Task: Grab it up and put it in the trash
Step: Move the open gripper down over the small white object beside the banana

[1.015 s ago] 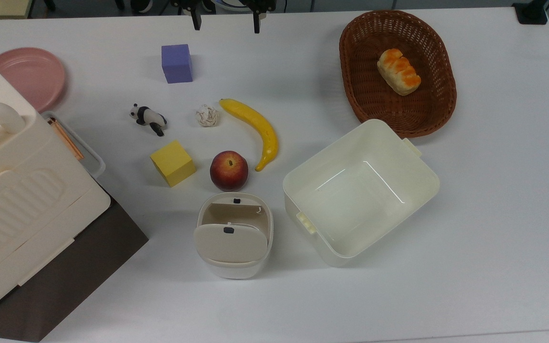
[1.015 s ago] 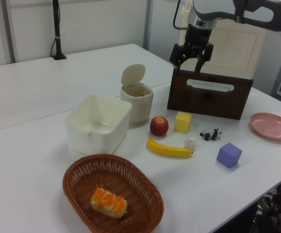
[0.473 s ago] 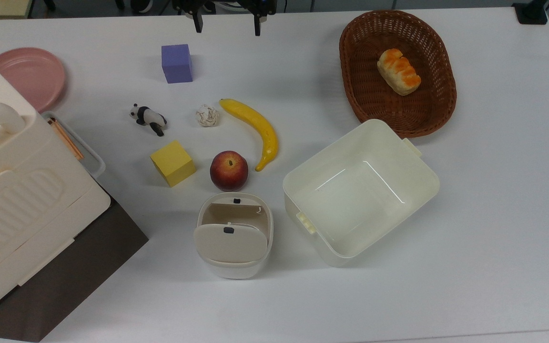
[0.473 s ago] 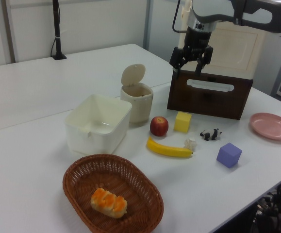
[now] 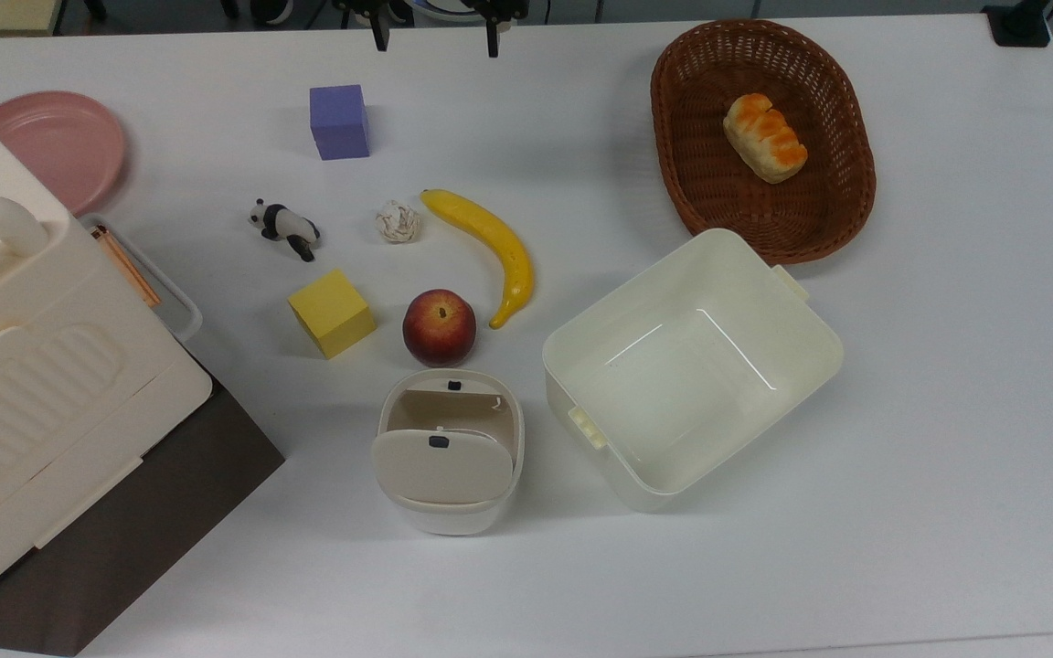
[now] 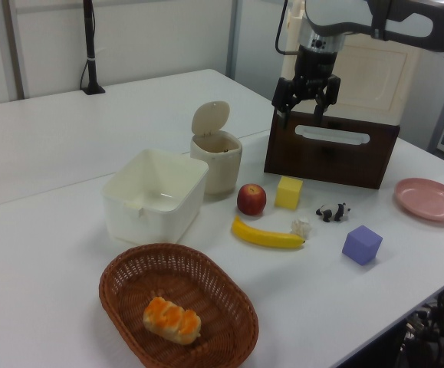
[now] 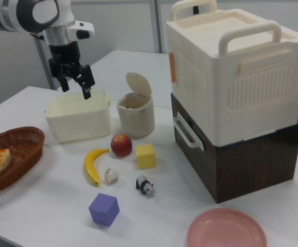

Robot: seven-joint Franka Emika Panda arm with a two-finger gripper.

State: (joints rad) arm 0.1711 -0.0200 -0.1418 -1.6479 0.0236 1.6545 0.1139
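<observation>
The hand (image 6: 306,110) hangs high, fingers apart and empty — descending on the paper (image 5: 397,222), a finger may nudge the banana (image 5: 486,249) just beside it, spoiling the grasp.

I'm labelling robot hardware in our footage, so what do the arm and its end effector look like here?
The arm has rounded white shells with a dark grey band at the joint. A black wrist section leads down to the end effector, which is black with two slim black fingers. A thin dark cable hangs beside the wrist in the left view.
</observation>
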